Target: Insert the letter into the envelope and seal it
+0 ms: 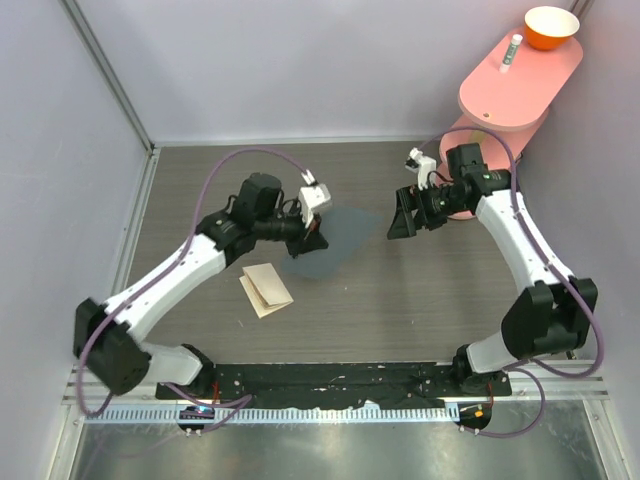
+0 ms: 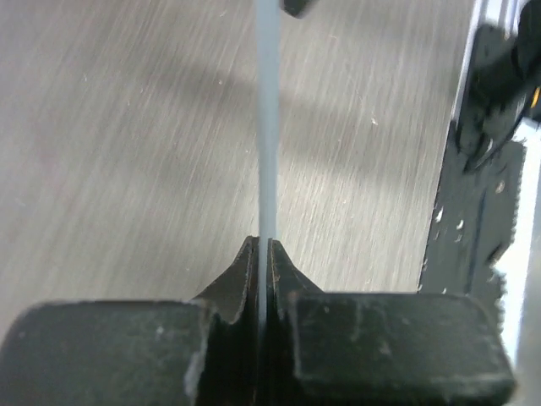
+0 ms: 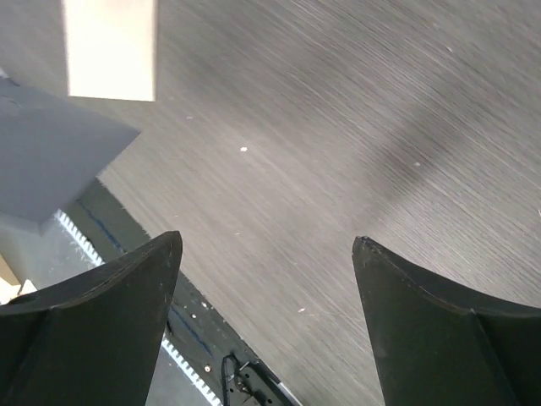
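My left gripper [image 1: 315,238] is shut on the edge of the slate blue-grey envelope [image 1: 335,240] and holds it lifted over the table's middle. In the left wrist view the envelope [image 2: 267,127] shows edge-on as a thin pale strip pinched between the black fingers [image 2: 292,275]. The letter, a folded tan sheet [image 1: 266,289], lies flat on the table just below the left gripper. It also shows in the right wrist view [image 3: 110,46], above the envelope's corner [image 3: 51,156]. My right gripper [image 1: 402,225] is open and empty, to the right of the envelope, apart from it.
A pink shelf [image 1: 520,80] at the back right carries an orange bowl [image 1: 551,27] and a small white tube [image 1: 513,50]. Grey walls enclose left, back and right. A black base rail [image 1: 330,385] runs along the near edge.
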Available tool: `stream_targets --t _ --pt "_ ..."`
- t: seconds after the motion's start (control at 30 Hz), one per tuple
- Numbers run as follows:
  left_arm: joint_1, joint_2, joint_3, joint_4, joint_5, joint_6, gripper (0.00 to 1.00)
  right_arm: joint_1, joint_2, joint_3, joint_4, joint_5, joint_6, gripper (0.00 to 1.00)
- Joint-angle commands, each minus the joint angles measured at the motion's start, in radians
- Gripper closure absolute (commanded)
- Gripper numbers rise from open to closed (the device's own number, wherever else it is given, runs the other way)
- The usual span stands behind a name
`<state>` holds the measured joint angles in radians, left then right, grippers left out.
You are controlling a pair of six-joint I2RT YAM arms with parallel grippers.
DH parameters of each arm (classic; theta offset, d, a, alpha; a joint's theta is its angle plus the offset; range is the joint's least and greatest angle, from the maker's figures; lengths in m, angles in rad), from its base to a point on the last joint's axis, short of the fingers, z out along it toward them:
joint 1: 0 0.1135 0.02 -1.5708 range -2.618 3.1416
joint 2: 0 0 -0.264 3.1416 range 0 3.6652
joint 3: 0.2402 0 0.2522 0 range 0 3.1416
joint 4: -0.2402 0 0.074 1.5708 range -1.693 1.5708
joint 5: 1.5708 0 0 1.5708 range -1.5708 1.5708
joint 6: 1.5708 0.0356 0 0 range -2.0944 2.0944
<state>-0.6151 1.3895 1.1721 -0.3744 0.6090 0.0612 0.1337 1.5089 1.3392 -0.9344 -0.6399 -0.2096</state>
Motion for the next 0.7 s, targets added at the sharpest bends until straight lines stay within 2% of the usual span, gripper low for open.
stream_targets --t 0.0,0.03,0.1,0.13,0.37,0.47,0.67 --pt "-0.138 -0.222 -0.066 -0.228 -0.090 0.650 0.96 0.018 -0.110 0.104 -0.156 -0.121 -0.099 0.10" --pt "-0.203 -0.345 -0.148 -0.219 -0.110 0.869 0.95 0.018 -0.124 0.116 -0.165 -0.138 -0.111 0.10" --pt "-0.254 -0.467 -0.259 -0.157 -0.146 1.029 0.96 0.035 -0.128 0.147 -0.190 -0.194 -0.132 0.09" --pt "-0.283 -0.562 -0.350 -0.114 -0.140 1.192 0.98 0.047 -0.130 0.158 -0.205 -0.217 -0.143 0.09" --pt "-0.334 -0.835 -0.576 -0.086 -0.008 1.778 1.00 0.280 -0.162 0.154 -0.208 -0.293 -0.129 0.08" --pt "-0.336 -0.889 -0.615 -0.084 0.079 1.925 1.00 0.366 -0.153 0.138 -0.202 -0.300 -0.143 0.08" --pt "-0.339 -0.888 -0.623 -0.098 0.175 2.040 1.00 0.516 -0.107 0.155 -0.158 -0.276 -0.160 0.08"
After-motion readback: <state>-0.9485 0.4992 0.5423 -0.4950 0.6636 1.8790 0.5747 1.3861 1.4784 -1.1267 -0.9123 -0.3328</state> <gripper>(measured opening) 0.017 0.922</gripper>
